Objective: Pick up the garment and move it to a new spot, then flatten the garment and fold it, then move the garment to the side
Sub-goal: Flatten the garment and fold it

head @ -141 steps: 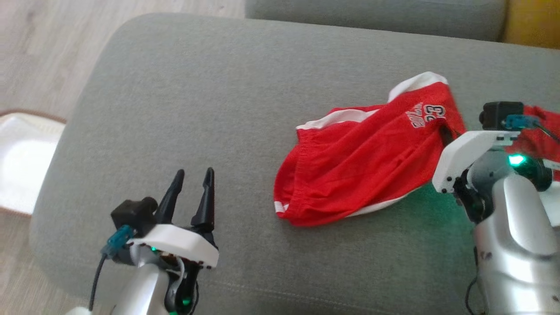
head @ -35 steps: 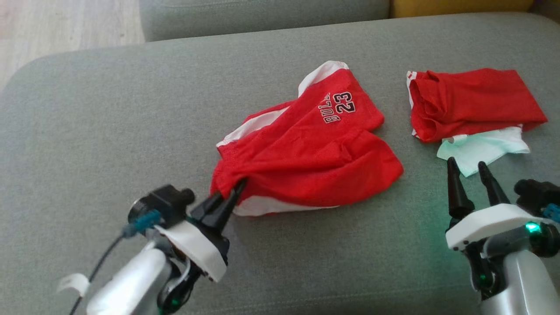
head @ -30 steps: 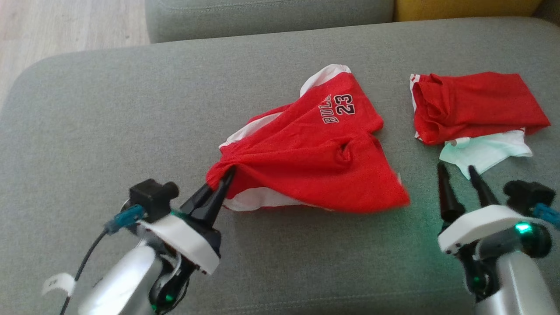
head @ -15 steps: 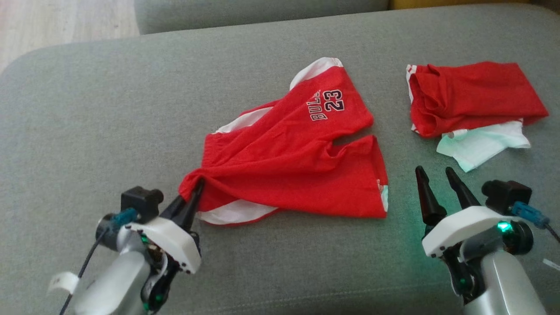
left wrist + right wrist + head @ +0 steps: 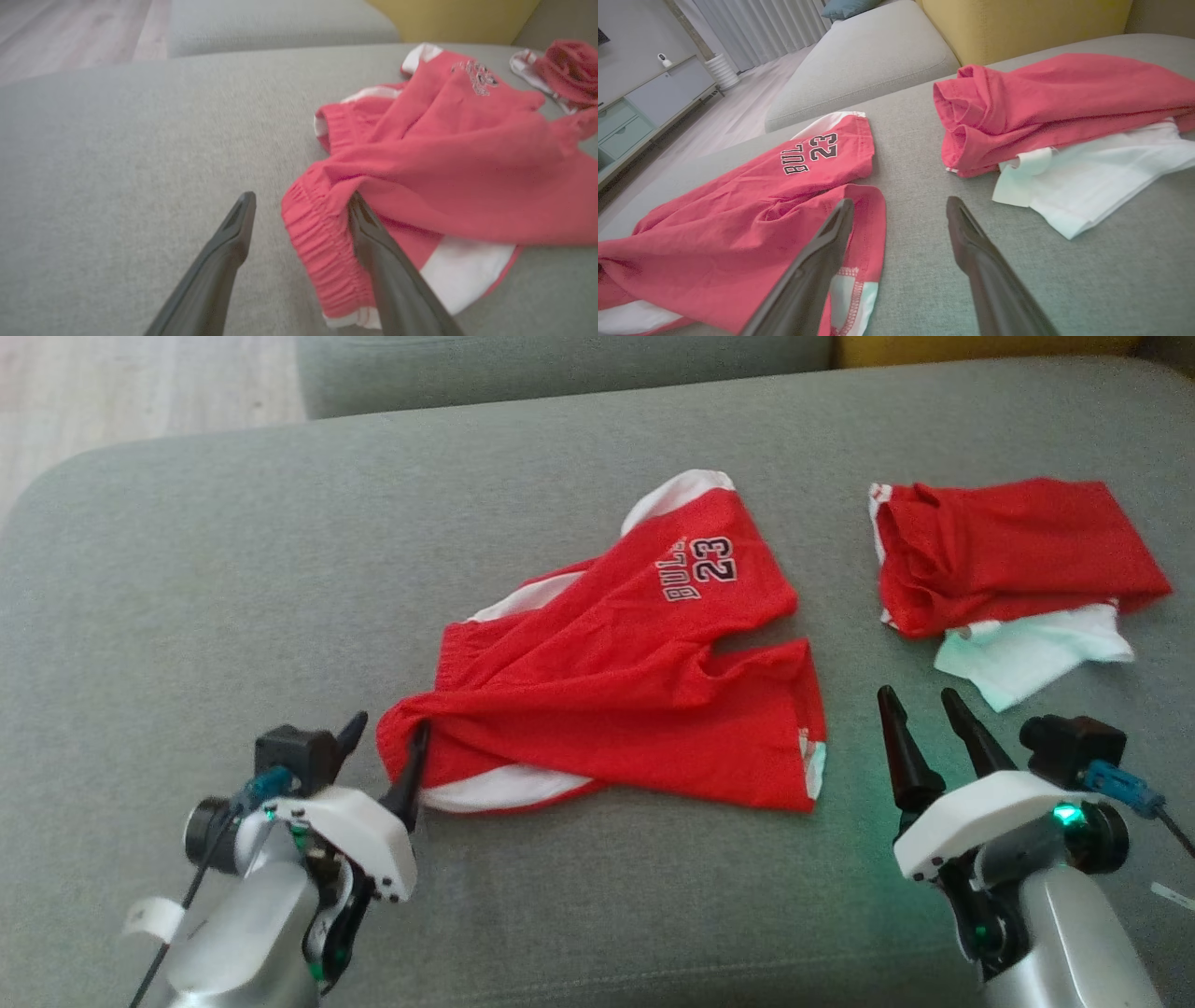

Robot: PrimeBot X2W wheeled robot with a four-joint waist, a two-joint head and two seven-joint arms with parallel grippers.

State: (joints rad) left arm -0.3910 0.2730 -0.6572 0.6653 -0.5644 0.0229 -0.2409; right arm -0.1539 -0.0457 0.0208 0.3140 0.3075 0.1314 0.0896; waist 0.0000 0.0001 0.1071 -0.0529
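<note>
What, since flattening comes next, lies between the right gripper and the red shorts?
Nothing visible: bare sofa cushion separates the open right gripper from the shorts. The folded pile sits on its other side.

Red shorts (image 5: 738, 219) beside wide-apart jaws

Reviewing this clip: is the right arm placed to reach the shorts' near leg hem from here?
Probably yes. The right gripper is open and empty, with bare cushion between it and the hem of the red shorts; the folded pile lies on its other side, clear of that path.
</note>
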